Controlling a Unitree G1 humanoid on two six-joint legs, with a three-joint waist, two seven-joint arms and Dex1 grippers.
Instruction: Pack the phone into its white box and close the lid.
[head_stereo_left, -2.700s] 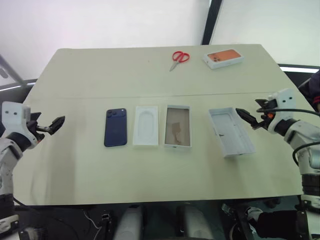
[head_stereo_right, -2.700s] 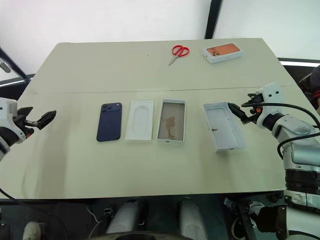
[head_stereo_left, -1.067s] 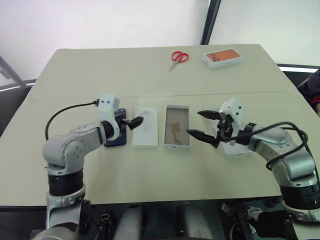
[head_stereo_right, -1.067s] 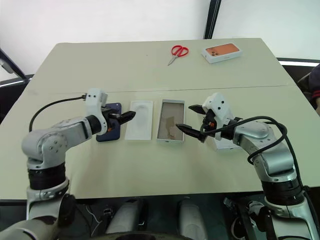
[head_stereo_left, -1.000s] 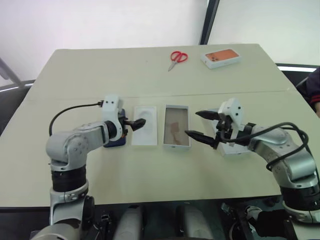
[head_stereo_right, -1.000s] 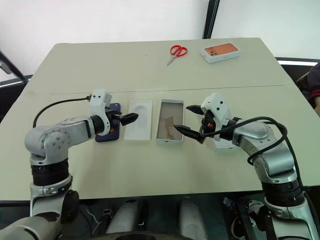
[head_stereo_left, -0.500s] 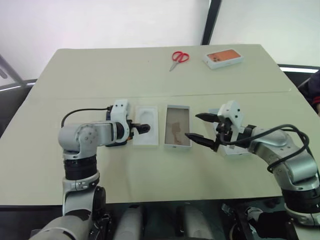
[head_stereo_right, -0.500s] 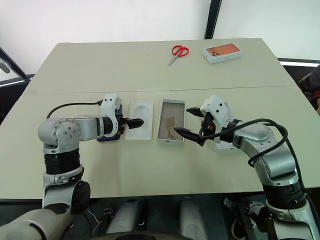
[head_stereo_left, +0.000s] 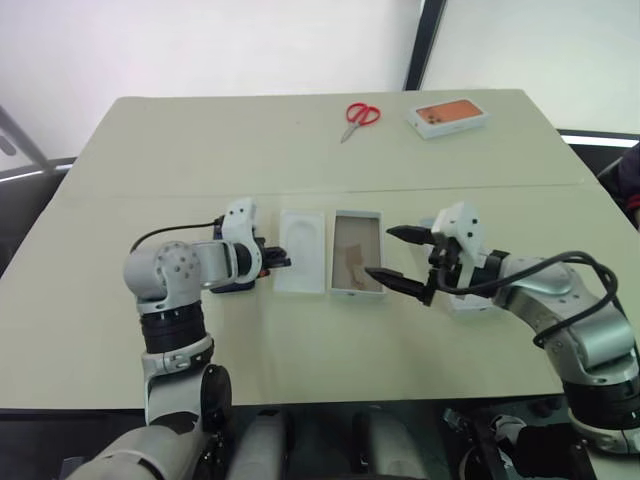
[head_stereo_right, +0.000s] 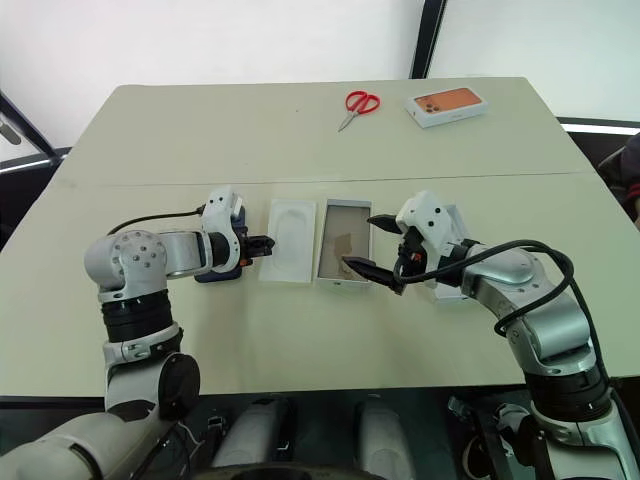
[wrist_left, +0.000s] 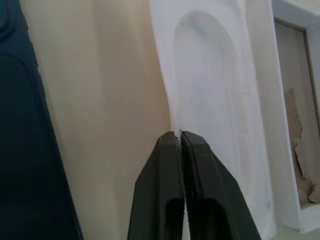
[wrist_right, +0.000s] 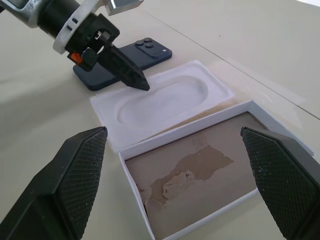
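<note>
— On the desk (head_stereo_left: 150, 330), where's the phone (wrist_right: 122, 64) against my left jaws?

— It lies flat just to the outer side of the left gripper (head_stereo_left: 284, 263), mostly tucked under my left wrist in the head view. The left jaws are pressed together (hardly any gap in the left wrist picture), their tip down at the near edge of the white insert (head_stereo_left: 301, 250), the one with the oval recess. So the phone sits beside those jaws, not between them; I'm holding the insert's edge there.

— And the right side?

— The right gripper (head_stereo_left: 398, 258) hangs just above the desk with its jaws spread wide apart and empty. Through the gap, in the right wrist picture, I see the white box (head_stereo_left: 356, 251) with its torn brown floor, the insert beyond it, then the phone with its lens cluster at the far corner. The box lies next to the insert, long sides almost touching.

— The lid?

— The lid (head_stereo_left: 463, 298) is behind my right forearm, largely hidden. I can't tell which way up it lies.

— Anything else?

— Red scissors (head_stereo_left: 357, 116) and a white box with an orange picture (head_stereo_left: 447, 115) at the far edge, well apart from the rest.
</note>
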